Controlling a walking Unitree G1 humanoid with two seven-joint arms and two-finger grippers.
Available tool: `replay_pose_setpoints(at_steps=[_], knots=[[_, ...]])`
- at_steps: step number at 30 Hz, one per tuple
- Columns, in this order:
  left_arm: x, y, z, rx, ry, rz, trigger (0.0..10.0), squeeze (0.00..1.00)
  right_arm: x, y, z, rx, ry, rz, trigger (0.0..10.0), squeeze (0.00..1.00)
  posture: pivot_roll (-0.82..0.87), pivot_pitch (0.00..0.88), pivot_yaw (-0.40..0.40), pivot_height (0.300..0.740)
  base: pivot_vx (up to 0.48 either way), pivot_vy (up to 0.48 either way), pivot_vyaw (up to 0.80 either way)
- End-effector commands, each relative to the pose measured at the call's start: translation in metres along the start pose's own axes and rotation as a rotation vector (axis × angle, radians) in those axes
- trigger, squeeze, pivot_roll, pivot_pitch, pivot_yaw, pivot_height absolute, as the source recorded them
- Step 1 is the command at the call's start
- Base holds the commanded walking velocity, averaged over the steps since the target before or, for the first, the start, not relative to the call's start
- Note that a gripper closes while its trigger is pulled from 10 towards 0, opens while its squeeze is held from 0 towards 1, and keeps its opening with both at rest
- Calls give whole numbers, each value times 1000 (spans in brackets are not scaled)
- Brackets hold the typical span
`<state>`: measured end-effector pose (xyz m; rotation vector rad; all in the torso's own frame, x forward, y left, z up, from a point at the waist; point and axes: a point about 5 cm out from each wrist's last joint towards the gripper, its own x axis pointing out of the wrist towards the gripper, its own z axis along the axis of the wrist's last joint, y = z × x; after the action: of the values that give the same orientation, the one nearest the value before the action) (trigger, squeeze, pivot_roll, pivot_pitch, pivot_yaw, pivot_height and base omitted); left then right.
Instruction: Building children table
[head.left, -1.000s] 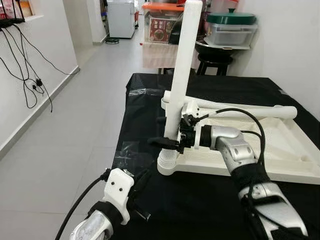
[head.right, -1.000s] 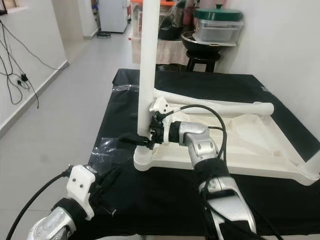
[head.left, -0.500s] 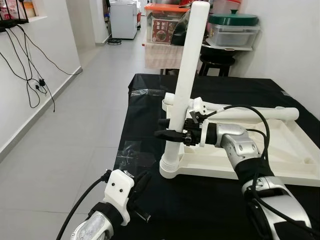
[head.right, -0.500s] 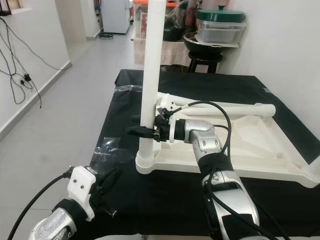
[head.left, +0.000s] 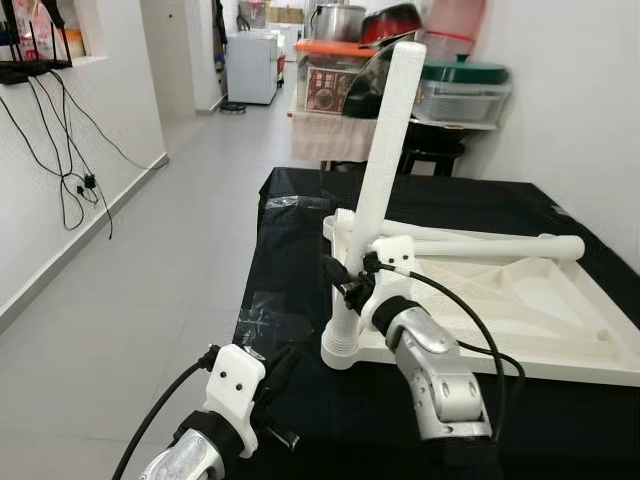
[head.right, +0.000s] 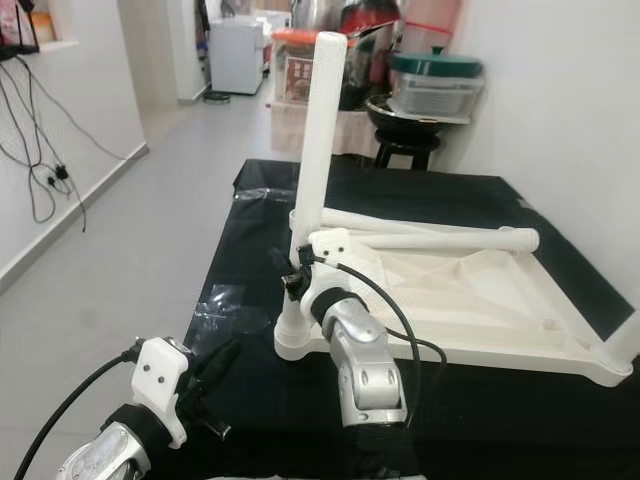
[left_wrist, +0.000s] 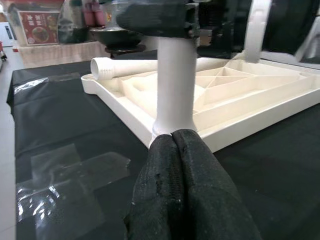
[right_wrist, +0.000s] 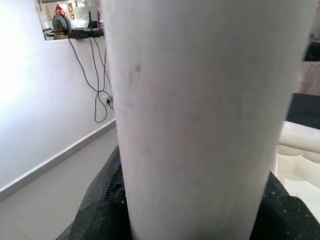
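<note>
Right hand (head.left: 345, 287) around smooth round leg (head.left: 378, 205)

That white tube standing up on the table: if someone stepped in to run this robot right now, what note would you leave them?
Right gripper: clamped on the upright white plastic table leg, standing in the near-left corner socket of the upside-down white plastic tabletop on the black cloth.
Left gripper: shut, empty, low by the table's near edge.
Second white leg lies loose across the tabletop.
Left: confirm this leg is seated, then fit the others.

Smooth matt white plastic table leg (head.left: 385, 170), ribbed plastic tabletop (head.left: 520, 300), black cloth cover (head.left: 300, 260) (clear glossy tape patches), brushed silver metal arm (head.left: 435, 365)
</note>
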<state>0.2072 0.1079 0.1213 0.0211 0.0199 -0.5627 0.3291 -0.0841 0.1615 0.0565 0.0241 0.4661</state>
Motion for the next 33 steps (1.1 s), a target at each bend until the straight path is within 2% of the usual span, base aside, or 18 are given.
replay_pose_setpoints(at_steps=[1,5,6,7,8,9,10,12,14,17,18,19,23,25,26,27,28,33], knots=[[1,0,1,8,2,-1,10000,0,-3,-5,-31,36,131,-23,0,0,81,0,-67,740,0,0,0],[1,1,2,9,-3,12,10000,0,0,-12,-23,5,136,-102,196,0,88,0,-67,740,0,0,0],[1,1,3,10,-4,15,10000,0,-1,-11,-16,12,131,-86,10000,0,94,0,-64,740,0,0,0],[1,1,3,10,-4,15,10000,0,-1,-11,-16,12,131,-86,10000,0,94,0,-64,740,0,0,0],[1,2,3,10,-5,15,10000,0,-1,-7,-8,-9,118,-1,10000,1000,100,0,-63,740,0,0,0],[1,2,3,10,-5,15,10000,0,-1,-7,-8,-9,118,-1,10000,1000,100,0,-63,740,0,0,0],[1,2,4,10,-5,13,10000,0,1,-4,3,-49,84,118,10000,1000,99,0,-65,740,0,0,0],[1,2,4,10,-5,13,10000,0,1,-4,3,-49,84,118,10000,1000,99,0,-65,740,0,0,0],[2,2,4,8,-7,9,10000,0,2,-7,25,-130,2,343,10000,965,99,0,-68,740,0,0,0],[3,2,4,7,-7,8,10000,0,1,-9,31,-151,-20,406,10000,965,99,0,-68,740,0,0,0],[3,2,4,7,-8,8,10000,0,1,-12,35,-173,-32,451,10000,0,99,0,-69,740,0,0,0],[3,2,4,7,-8,8,10000,0,1,-12,35,-173,-32,451,10000,0,99,0,-69,740,0,0,0],[5,0,5,4,-13,10,10000,0,4,-30,33,-170,17,676,10000,0,115,0,-87,740,0,0,0],[6,0,5,4,-14,11,10000,0,7,-35,30,-171,51,702,10000,0,115,0,-87,740,0,0,0],[6,-1,5,4,-14,11,10000,0,9,-38,25,-188,97,714,4353,0,122,0,-94,740,0,0,0],[6,-1,5,4,-14,11,10000,0,9,-38,25,-188,97,714,4353,0,122,0,-94,740,0,0,0],[7,-1,4,4,-14,12,10000,0,14,-44,21,-180,143,710,0,0,126,0,-100,740,0,0,0],[7,0,3,5,-14,14,10000,0,16,-48,24,-165,140,713,0,0,129,0,-102,740,0,0,0]])
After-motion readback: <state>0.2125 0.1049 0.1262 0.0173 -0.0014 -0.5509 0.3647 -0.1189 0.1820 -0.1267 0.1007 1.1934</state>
